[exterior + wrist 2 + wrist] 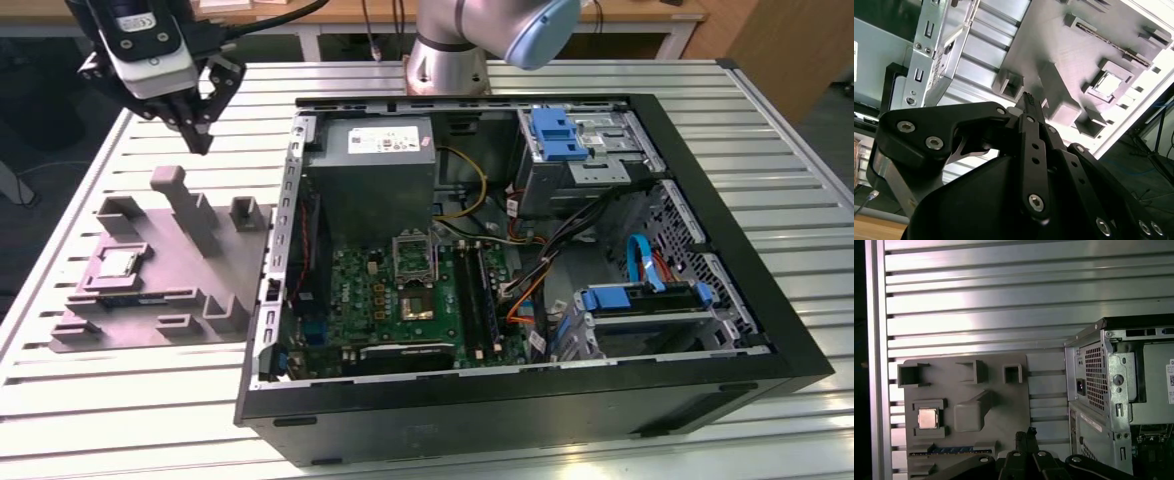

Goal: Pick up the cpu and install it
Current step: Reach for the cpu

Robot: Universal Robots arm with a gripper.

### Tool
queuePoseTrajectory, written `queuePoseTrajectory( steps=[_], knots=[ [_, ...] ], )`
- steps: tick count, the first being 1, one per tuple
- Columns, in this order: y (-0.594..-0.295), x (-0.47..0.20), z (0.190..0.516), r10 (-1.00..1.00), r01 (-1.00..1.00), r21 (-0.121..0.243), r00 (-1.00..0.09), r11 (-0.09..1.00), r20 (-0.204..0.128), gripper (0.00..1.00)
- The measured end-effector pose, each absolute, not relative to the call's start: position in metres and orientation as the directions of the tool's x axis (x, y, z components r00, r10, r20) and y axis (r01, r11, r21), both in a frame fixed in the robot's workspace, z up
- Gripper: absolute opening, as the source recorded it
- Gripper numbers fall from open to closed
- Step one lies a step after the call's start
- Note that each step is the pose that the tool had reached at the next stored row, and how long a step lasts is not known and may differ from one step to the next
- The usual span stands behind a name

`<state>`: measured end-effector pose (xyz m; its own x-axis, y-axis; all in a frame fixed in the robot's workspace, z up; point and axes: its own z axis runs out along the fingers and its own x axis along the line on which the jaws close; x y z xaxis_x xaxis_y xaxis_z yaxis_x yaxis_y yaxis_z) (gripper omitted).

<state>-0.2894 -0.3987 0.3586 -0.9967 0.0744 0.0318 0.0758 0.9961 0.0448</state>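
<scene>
The cpu (pixel 118 263) is a small silver square lying flat in a recess of the grey moulded fixture (pixel 200 255), which sits on the slatted table at the exterior view's left. Both wrist views show the cpu (pixel 1108 84) (pixel 928 418) seated in that recess with nothing touching it. My gripper (pixel 199 140) hangs high above the far end of the fixture, well apart from the cpu. Its fingertips (pixel 1027 98) meet with nothing between them, so it is shut and holds nothing. The gripper (pixel 1026 434) also shows over the fixture (pixel 1004 405).
An open black computer case (pixel 694 200) lies right of the fixture, with a green motherboard (pixel 360 290) and its metal socket frame (pixel 414 257) inside. Cables, blue drive brackets (pixel 558 135) and a power supply (pixel 380 165) crowd the case. Slatted table (pixel 134 400) surrounds both.
</scene>
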Motion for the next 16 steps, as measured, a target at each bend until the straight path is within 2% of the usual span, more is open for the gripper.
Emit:
queuePoseTrajectory(
  steps=[16],
  knots=[
    [-0.399, -0.327, 0.355, 0.074, 0.076, 0.045, -0.997, 0.996, 0.032, 0.11]
  ],
)
